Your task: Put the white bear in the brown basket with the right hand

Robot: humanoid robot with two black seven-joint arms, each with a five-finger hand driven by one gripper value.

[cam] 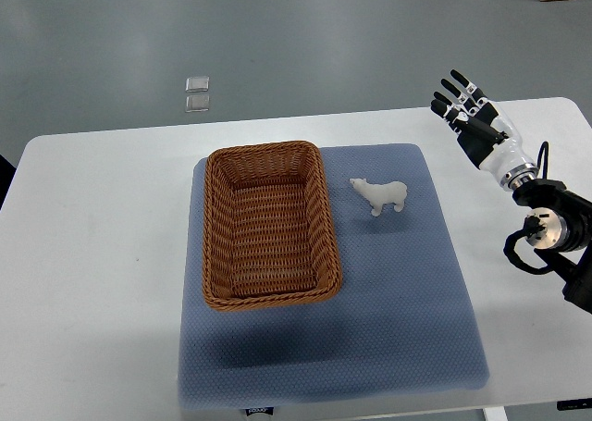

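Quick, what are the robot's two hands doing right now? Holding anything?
Right hand: open, fingers spread, holding nothing, off to the right of the white bear.
Left hand: not in view.

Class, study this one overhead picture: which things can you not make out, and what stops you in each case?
- Left arm: only a dark sliver shows at the left edge of the top view.
- Right hand: its arm is cut off by the right edge.
- Two small clear items on the floor: too small to identify.
- Dark label at the blue mat's near edge: cut by the bottom edge, unreadable.
- White bear: its far side is hidden by its own body.
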